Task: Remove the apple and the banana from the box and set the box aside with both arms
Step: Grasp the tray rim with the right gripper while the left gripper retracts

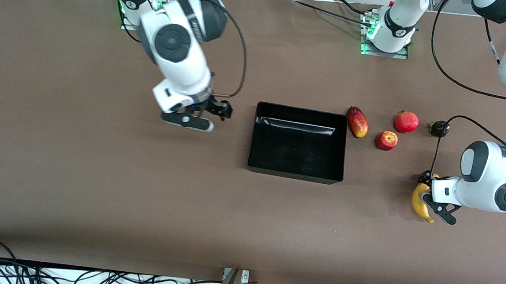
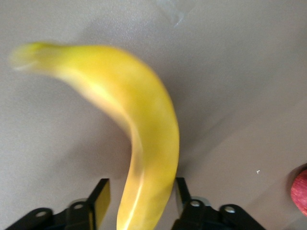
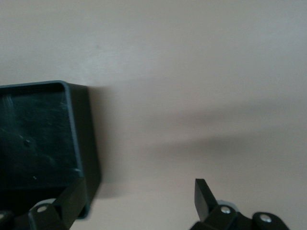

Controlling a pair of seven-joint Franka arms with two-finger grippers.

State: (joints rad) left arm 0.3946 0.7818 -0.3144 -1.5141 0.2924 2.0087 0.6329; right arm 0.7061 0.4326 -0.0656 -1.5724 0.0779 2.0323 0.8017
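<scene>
The black box (image 1: 296,168) stands at the table's middle, empty. The yellow banana (image 1: 420,206) lies toward the left arm's end, nearer the front camera than the red apple (image 1: 386,140). My left gripper (image 1: 423,191) is low over the banana. In the left wrist view the banana (image 2: 144,143) runs between the fingers (image 2: 99,201), with a gap on one side, so the left gripper (image 2: 139,194) is open. My right gripper (image 1: 224,110) is open and empty just beside the box, toward the right arm's end. The right wrist view shows the right gripper (image 3: 139,201) by a box corner (image 3: 79,139).
A red-yellow mango (image 1: 357,122), a red pomegranate (image 1: 406,122) and a small dark fruit (image 1: 439,128) lie in a row with the apple, toward the left arm's end of the box. A red fruit's edge (image 2: 300,191) shows in the left wrist view.
</scene>
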